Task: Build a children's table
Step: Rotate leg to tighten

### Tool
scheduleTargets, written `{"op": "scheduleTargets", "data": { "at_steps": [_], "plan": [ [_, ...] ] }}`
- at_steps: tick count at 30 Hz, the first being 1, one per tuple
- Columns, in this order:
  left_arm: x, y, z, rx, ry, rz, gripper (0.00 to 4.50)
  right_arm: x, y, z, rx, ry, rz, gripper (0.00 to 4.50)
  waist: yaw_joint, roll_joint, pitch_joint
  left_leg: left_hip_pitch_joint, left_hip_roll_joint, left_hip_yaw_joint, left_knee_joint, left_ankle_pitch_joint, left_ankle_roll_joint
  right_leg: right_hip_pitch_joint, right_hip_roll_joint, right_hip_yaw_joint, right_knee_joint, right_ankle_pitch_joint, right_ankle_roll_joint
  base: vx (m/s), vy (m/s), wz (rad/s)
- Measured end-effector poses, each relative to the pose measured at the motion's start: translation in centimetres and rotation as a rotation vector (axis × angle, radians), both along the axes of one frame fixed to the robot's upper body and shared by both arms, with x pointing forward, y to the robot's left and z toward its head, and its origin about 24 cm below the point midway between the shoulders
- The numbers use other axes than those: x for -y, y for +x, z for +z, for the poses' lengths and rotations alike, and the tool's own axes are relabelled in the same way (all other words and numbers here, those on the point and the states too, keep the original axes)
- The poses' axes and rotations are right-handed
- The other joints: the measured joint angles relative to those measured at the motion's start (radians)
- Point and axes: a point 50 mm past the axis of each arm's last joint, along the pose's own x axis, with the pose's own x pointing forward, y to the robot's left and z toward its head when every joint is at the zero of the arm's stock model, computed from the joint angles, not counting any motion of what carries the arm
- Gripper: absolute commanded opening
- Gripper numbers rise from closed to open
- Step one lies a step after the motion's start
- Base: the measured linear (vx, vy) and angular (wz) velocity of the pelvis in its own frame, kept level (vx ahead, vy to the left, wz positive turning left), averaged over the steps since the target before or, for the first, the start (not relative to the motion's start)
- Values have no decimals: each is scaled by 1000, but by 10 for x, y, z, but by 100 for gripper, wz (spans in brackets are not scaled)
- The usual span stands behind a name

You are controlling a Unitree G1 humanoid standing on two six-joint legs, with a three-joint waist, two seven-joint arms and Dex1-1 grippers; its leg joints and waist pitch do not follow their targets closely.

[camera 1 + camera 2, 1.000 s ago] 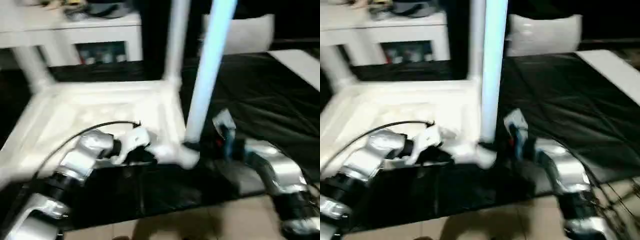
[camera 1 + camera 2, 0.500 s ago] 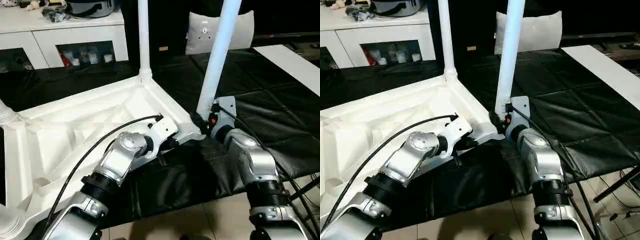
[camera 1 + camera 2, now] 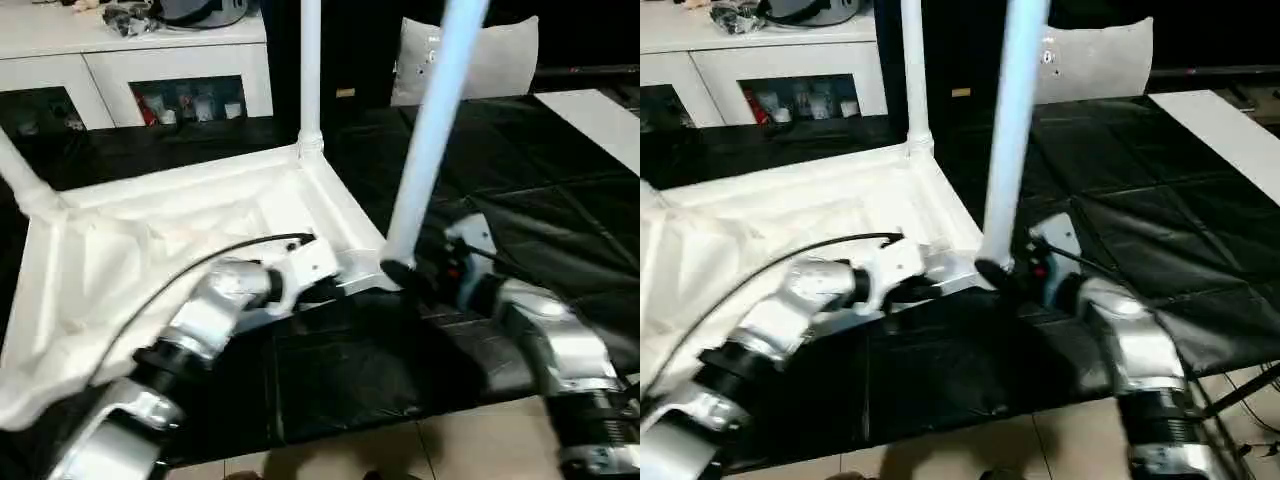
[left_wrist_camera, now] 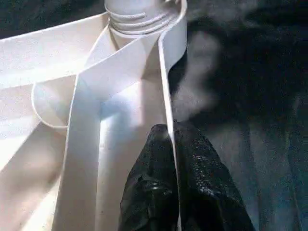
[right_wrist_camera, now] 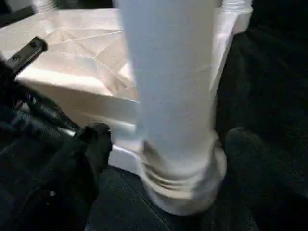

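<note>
The left gripper [image 4: 171, 139] is closed, its two black fingers [image 4: 154, 192] pressed together on the thin rim wall of the children's table [image 3: 160, 240], one finger inside the rim and one outside. In the head views this gripper sits at the near edge of the top, close to the near right corner.

The right gripper [image 5: 163, 144] stands wide open around the base of the near leg [image 3: 432, 120]. One finger [image 5: 94, 144] is on one side of the leg and the other on the opposite side, both apart from it (there is a visible gap on each side), so it has hold of nothing. In the head views the right gripper [image 3: 415, 278] is just beside the corner socket where this leg goes in.

The table lies upside down on a black cloth [image 3: 540, 180], with its ribbed underside facing up. The near leg rises upright from the near right corner, and its threaded end shows at the socket. A second leg [image 3: 309, 70] stands upright in the far right corner. A third leg [image 3: 20, 175] rises tilted from the far left corner.

Behind the table stands a white cabinet [image 3: 150, 60] with glass doors, and a white cushion [image 3: 500, 55] leans further to the right. A white board [image 3: 595, 115] lies at the right edge of the cloth.
</note>
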Motion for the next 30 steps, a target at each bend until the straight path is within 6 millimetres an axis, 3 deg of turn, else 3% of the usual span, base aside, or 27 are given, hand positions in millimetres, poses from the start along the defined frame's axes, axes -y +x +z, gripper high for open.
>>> {"op": "scheduleTargets", "data": {
  "at_steps": [7,20,30],
  "plan": [
    [-17,-6,0,0,60,-165,0,10,-16,3,1,-69,276,436,22,0,0,2,1,1,2,-1,0,1,0,0,0,-2,3,0,0,0],
    [-24,-20,2,-78,84,-400,0,-3,-19,3,-40,-76,542,318,54,-8,-1,5,2,2,5,-1,-1,4,-1,0,2,-1,2,0,0,0],
    [-23,-23,2,-90,85,-444,0,-11,-25,-1,-73,-34,630,215,59,-9,0,4,2,2,8,-1,-1,4,-2,0,3,-1,2,0,0,0]
  ]
}}
